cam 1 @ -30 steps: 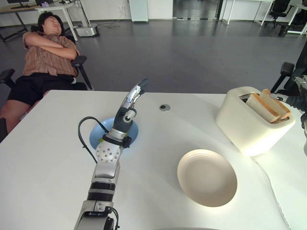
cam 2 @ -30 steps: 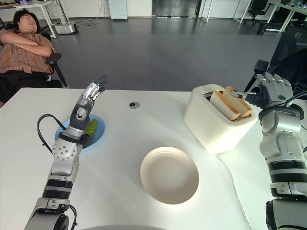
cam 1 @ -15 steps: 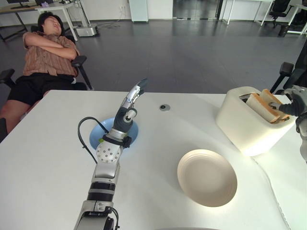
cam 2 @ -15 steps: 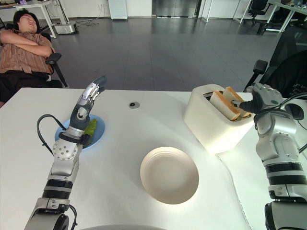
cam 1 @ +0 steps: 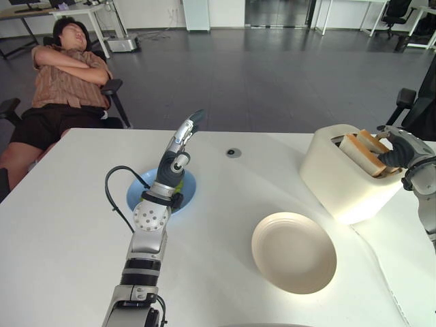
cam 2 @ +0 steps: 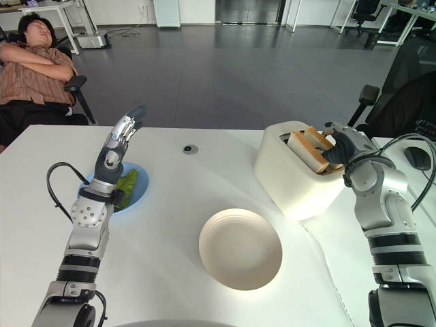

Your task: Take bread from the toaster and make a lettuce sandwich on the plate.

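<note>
While right hand (cam 2: 343, 147) clasps bread (cam 2: 300, 151) at toaster (cam 2: 289, 184) edge | left hand (cam 2: 120, 135) fingers released near lettuce (cam 2: 126, 182) | plate (cam 2: 240, 249) between

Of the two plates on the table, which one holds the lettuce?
The blue plate, on the robot's left side, holds the lettuce; the other plate is cream and lies nearer the toaster.

White table (cam 1: 68, 238); toaster (cam 1: 340, 184), plate (cam 1: 293, 252), blue dish (cam 1: 188, 189) on it.
</note>
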